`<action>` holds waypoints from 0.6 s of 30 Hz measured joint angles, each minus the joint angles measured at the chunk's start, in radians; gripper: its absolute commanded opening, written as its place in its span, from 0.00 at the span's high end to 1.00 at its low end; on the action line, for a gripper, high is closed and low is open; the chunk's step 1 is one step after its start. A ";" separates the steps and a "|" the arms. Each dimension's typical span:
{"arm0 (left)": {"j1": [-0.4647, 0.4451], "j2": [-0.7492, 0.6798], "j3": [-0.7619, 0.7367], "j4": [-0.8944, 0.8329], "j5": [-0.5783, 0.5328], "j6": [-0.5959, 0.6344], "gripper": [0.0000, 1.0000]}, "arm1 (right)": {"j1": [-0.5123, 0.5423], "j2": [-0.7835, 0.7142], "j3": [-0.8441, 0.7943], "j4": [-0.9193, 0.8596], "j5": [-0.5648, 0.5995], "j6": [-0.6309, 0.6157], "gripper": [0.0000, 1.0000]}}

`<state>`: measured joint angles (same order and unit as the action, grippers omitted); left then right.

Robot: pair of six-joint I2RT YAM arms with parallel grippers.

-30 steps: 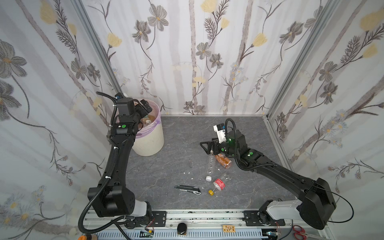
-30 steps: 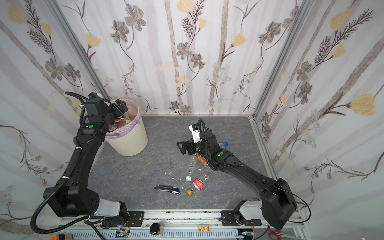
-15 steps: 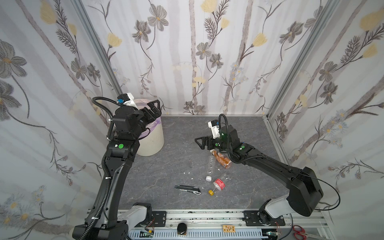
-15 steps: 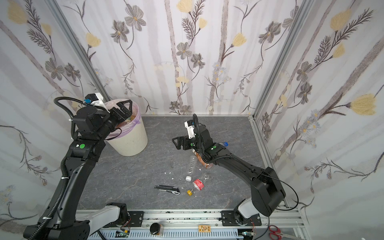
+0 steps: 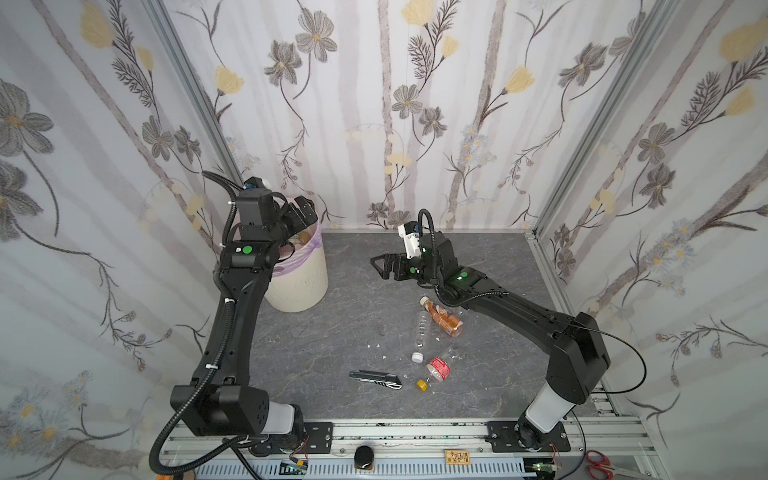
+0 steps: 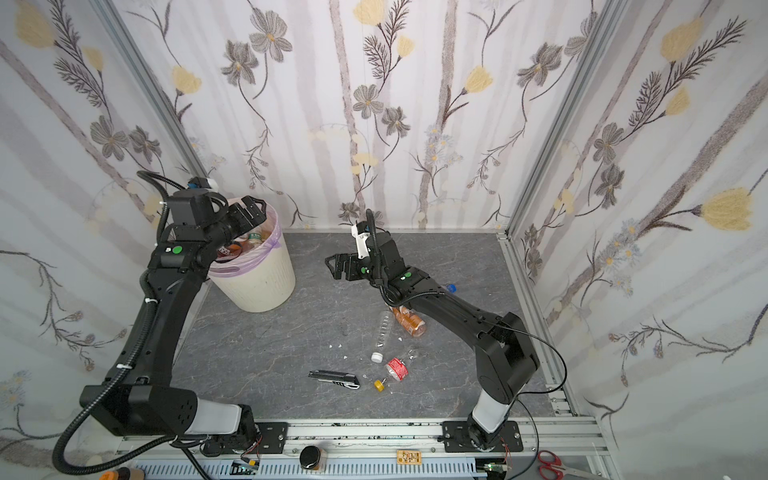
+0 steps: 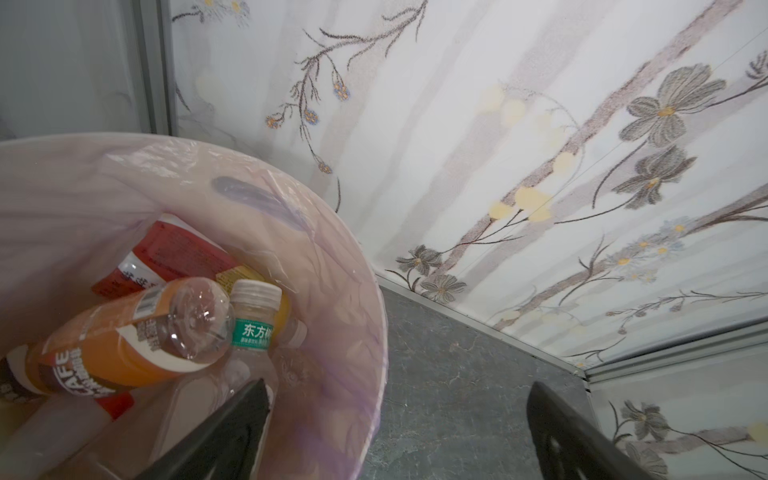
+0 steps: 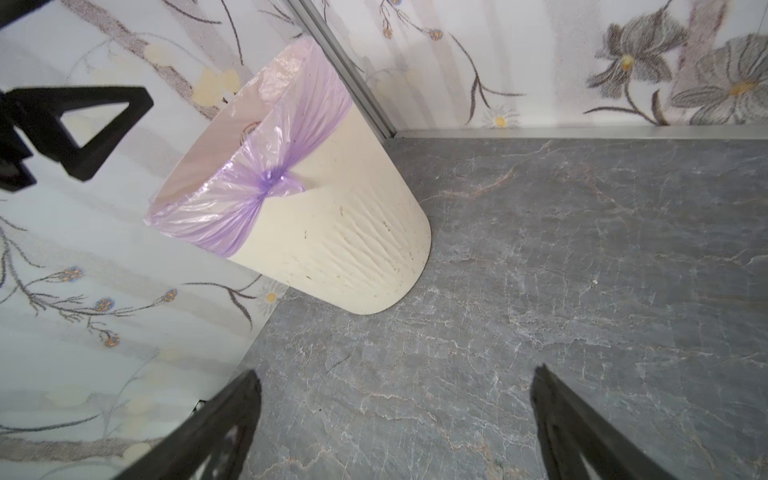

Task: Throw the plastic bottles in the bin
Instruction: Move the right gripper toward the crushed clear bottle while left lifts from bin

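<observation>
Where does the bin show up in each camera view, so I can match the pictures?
In a top view: the bin stands back left, in the corner.
In a top view: the bin in the same back-left corner.
Left wrist view: the bin close up, from above, bottles inside.
Right wrist view: the bin side-on across the floor, lilac bag knotted at its rim.
Shared landmark: the metal corner post behind it.

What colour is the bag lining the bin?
Translucent pink-lilac bag, clearest in the right wrist view.
</observation>
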<state>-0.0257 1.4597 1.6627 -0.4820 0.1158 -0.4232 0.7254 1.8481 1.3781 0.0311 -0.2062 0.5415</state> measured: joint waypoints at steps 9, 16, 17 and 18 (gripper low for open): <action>-0.084 0.328 0.320 -0.228 -0.177 0.212 0.22 | -0.029 -0.108 -0.125 -0.026 0.031 -0.001 0.00; -0.168 0.503 0.495 -0.356 -0.319 0.275 0.38 | -0.050 -0.158 -0.185 -0.027 0.048 -0.011 0.00; -0.181 0.523 0.516 -0.376 -0.340 0.286 0.40 | -0.053 -0.163 -0.192 -0.027 0.048 -0.011 0.00; -0.190 0.540 0.536 -0.391 -0.356 0.289 0.42 | -0.056 -0.168 -0.199 -0.027 0.048 -0.011 0.00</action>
<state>-0.2153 1.9995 2.1983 -0.8726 -0.2398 -0.1345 0.6697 1.6798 1.1790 0.0044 -0.1577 0.5301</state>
